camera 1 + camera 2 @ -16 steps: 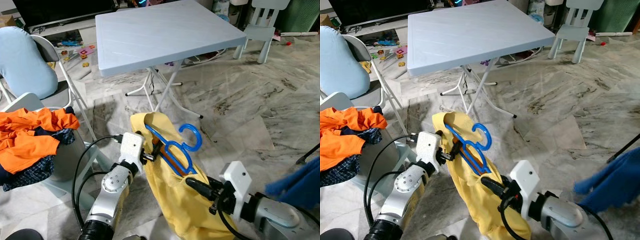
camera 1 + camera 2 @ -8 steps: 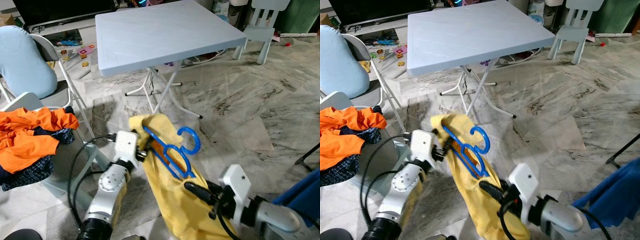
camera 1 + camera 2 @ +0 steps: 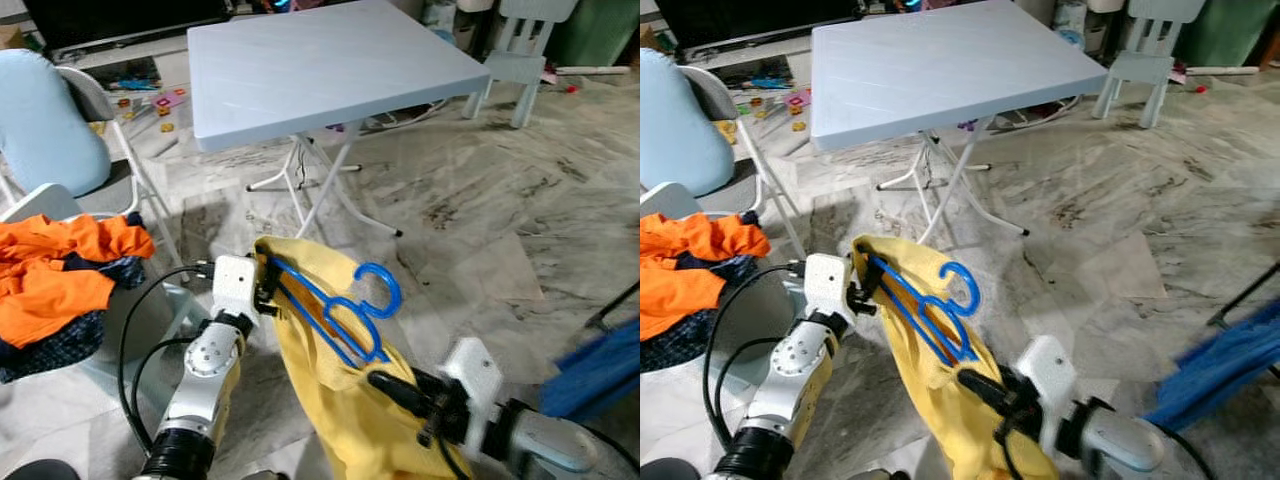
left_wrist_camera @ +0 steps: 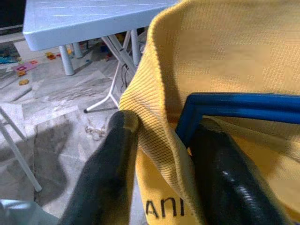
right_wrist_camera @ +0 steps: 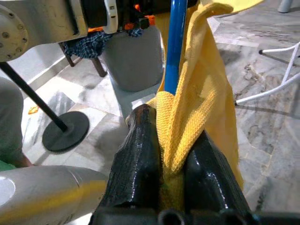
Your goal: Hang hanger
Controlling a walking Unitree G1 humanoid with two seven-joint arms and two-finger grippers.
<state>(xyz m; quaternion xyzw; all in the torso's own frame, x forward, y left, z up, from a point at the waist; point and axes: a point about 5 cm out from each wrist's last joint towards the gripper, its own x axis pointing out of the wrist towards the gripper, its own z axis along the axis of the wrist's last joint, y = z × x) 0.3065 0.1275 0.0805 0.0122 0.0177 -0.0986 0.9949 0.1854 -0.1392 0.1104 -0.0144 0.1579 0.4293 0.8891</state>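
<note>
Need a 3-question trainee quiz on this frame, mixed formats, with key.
1. True or false: the blue hanger is threaded into the yellow shirt.
2. Which gripper pinches the shirt's lower fabric? A) left gripper B) right gripper C) neither
3. Fill in: the orange clothes lie to the robot's ____ side.

Key
1. True; its hook sticks out above the fabric.
2. B; the right wrist view shows yellow cloth squeezed between its fingers. The left gripper holds the shirt's top edge at the hanger's end.
3. Left, near the folding table.
</note>
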